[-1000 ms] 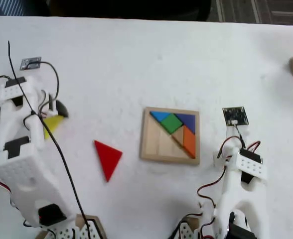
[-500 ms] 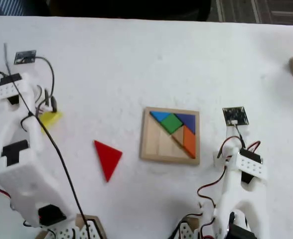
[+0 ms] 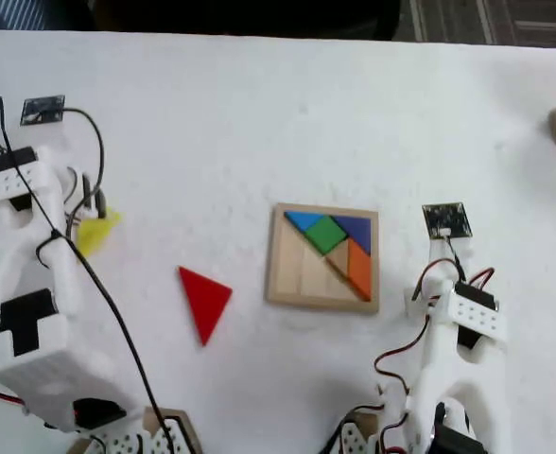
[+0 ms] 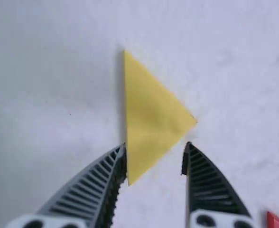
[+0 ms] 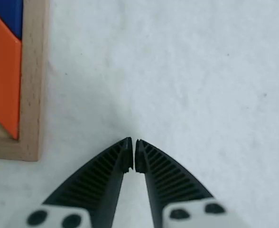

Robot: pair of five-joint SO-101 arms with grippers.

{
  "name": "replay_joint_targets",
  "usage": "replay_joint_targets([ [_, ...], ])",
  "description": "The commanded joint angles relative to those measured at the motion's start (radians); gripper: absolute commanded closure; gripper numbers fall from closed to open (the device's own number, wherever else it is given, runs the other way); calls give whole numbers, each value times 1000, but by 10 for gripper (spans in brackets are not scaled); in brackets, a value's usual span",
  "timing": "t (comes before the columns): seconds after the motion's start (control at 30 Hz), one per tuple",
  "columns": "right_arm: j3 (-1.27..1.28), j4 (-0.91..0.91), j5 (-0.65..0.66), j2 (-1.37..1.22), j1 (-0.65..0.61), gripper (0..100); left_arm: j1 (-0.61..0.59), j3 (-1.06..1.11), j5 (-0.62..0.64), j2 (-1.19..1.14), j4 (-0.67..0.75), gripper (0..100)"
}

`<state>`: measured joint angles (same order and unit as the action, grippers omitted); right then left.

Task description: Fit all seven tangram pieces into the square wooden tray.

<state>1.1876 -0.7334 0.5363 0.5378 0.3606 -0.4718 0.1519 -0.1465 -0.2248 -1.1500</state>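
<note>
Yellow triangle (image 4: 151,114), long edge in line with the partly open left tool (image 4: 154,147), sharp corner inside; right tool (image 5: 134,153) pinched.

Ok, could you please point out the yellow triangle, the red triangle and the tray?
yellow triangle (image 4: 151,121), left wrist view, middle of its top face.
red triangle (image 3: 203,298), high view, middle of its top face.
tray (image 3: 272,260), high view, the wooden rim that faces the red triangle.

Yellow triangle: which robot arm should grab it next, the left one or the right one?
Probably the left. The left gripper is open, with its fingers on either side of the yellow triangle at one corner. The right gripper is shut and sits beside the wooden tray, far from that piece.
</note>
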Motion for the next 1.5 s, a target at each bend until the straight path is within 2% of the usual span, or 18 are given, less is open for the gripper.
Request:
replay_joint_targets([
  [0.0,-5,-13,11,38,-4,980,12,-2,2,65,-5,719],
  [0.17,-5,-13,11,38,-4,980,27,-2,-6,41,26,691],
  [0.33,-5,-13,11,38,-4,980,24,-63,-11,-94,60,688],
  [0.53,-5,-13,11,38,-4,980,31,-178,-153,-223,51,687],
  [1.47,-5,-13,11,38,-4,980,8,-215,-158,-323,115,687],
])
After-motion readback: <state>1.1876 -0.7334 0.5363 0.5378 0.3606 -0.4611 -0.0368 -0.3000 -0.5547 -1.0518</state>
